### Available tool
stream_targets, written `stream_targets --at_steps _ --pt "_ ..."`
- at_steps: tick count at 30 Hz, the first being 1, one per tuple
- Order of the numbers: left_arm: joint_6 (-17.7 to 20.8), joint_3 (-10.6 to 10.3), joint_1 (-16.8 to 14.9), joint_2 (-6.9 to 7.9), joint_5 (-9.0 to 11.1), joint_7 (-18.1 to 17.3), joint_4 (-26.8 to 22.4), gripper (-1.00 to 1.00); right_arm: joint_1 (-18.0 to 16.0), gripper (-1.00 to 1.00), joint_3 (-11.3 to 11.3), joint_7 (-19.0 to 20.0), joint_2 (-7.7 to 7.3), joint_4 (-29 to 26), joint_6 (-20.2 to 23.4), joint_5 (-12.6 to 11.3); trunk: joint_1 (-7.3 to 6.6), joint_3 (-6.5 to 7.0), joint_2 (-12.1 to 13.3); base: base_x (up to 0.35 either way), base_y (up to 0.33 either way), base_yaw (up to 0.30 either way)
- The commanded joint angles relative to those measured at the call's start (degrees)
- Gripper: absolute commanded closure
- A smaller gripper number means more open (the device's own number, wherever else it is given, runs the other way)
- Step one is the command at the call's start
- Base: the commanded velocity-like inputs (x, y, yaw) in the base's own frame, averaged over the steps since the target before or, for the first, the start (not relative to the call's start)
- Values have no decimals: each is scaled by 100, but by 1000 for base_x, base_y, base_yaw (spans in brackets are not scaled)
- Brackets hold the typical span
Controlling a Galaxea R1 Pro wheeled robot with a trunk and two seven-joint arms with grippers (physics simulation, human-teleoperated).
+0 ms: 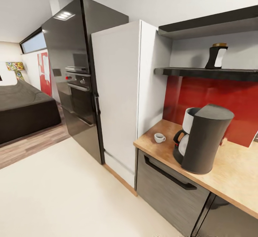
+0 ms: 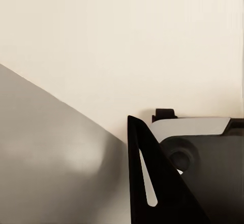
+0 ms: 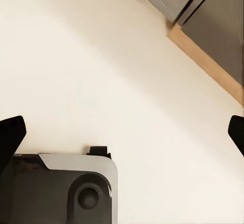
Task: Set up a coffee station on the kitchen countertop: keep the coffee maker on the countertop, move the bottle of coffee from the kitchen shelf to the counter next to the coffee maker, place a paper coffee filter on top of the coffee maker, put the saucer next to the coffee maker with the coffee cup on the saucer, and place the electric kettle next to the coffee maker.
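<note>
Approaching counter: dark grey cylindrical coffee maker (image 1: pixel 204 140) on wooden countertop (image 1: pixel 236 179); small white ceramic cup (image 1: pixel 159 137) beside it, no saucer beneath; dark gold-capped coffee bottle (image 1: pixel 216 56) unmoved on black shelf (image 1: pixel 208 73). Right gripper (image 3: pixel 122 132) spread wide, empty, above floor; left gripper's state indeterminable.

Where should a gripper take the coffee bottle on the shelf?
Probably mid-body on the coffee bottle, coming from the open front of the lower shelf: it stands upright near the front edge, dark body narrow, wall behind, another shelf overhead.

Dark grey coffee maker (image 1: pixel 206 140), white coffee cup (image 1: pixel 159 137), red backsplash (image 1: pixel 215 102), wood-tone countertop (image 1: pixel 233 172)
</note>
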Motion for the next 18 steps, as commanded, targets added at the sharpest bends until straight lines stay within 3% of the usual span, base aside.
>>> stream_targets --at_steps 1,10,18 --pt "-19 -12 -1 -1 -16 30 5 100 -4 -100 -35 3 5 8 -23 60 2 1 -3 0 5 -256" --pt "-27 -11 -1 5 -16 26 5 100 -4 -100 -35 3 8 8 -23 60 2 20 -3 8 192 -256" --pt "-27 -4 -1 5 -16 29 5 100 -4 -100 -30 3 23 52 -23 60 2 38 -3 116 183 -256"
